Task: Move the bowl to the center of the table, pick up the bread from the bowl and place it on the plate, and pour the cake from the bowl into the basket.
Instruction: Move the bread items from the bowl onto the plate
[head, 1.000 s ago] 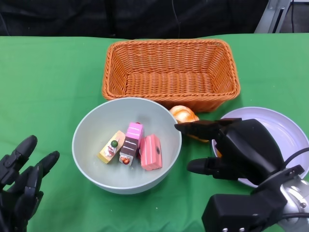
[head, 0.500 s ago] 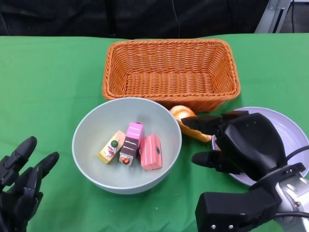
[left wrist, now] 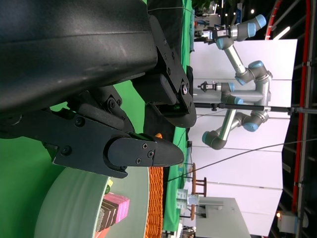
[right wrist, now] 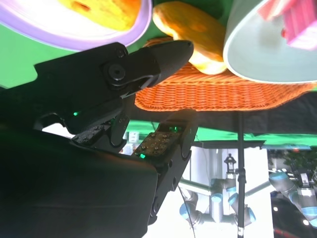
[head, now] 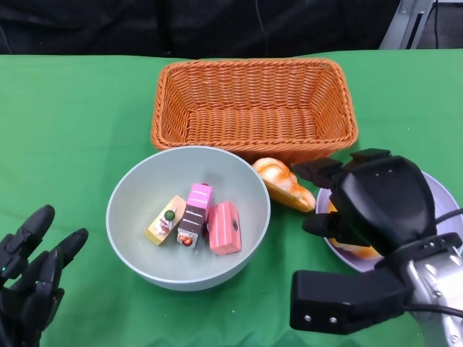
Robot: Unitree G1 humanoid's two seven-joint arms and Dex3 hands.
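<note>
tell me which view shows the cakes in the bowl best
The head view: all four cakes lie fully visible inside the bowl. The right wrist view catches only a pink edge over the bowl's rim; the left wrist view shows a pink and a brown piece behind the left hand.

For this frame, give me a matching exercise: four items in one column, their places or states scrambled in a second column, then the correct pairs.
Items:
1. basket
2. bowl
3. bread roll
4. left hand

States:
A. lies on the green cloth between bowl and plate
B. holds four cake pieces
C. open, holding nothing
D. has nothing inside

Pairs: 1-D, 2-B, 3-A, 4-C
</note>
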